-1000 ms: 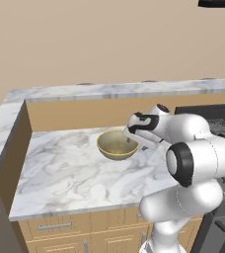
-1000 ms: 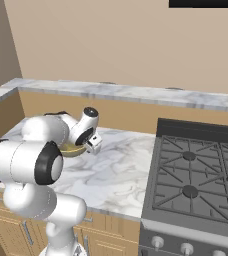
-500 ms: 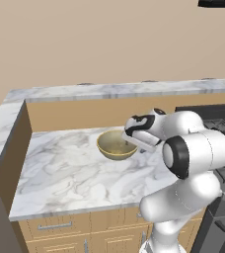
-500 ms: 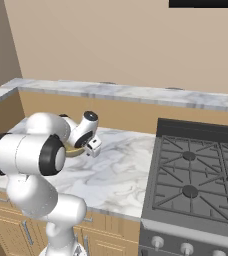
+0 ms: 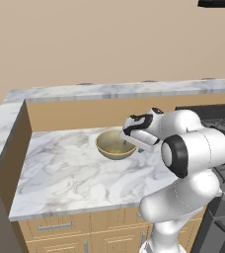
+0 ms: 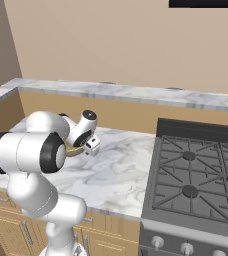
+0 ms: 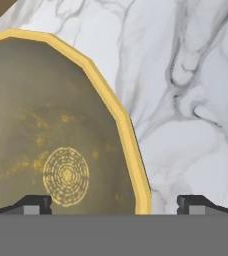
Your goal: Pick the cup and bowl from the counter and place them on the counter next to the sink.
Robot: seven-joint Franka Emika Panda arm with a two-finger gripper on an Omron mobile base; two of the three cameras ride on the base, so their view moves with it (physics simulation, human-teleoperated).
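Note:
The olive-tan bowl [image 5: 114,145] rests on the white marble counter [image 5: 60,168], empty, with a ringed pattern on its floor [image 7: 66,175]. My gripper [image 5: 132,141] hangs just over the bowl's right rim, open. In the hand view the gripper [image 7: 113,204] straddles that yellow rim [image 7: 136,170]: one fingertip [image 7: 33,203] is over the bowl's inside, the other is over bare counter [image 7: 186,75]. From the right base view my arm covers most of the bowl [image 6: 76,149]. The cup and the sink are out of view.
A black gas stove [image 6: 196,170] adjoins the counter [image 6: 116,170] on the right, its corner [image 5: 223,118] behind my arm. A raised marble ledge [image 5: 109,90] runs along the back and a wooden side wall [image 5: 11,148] closes the left.
My hand has sunk slightly toward the bowl's right rim and the elbow has swung. The bowl has shifted slightly to the left and the jaws stay open.

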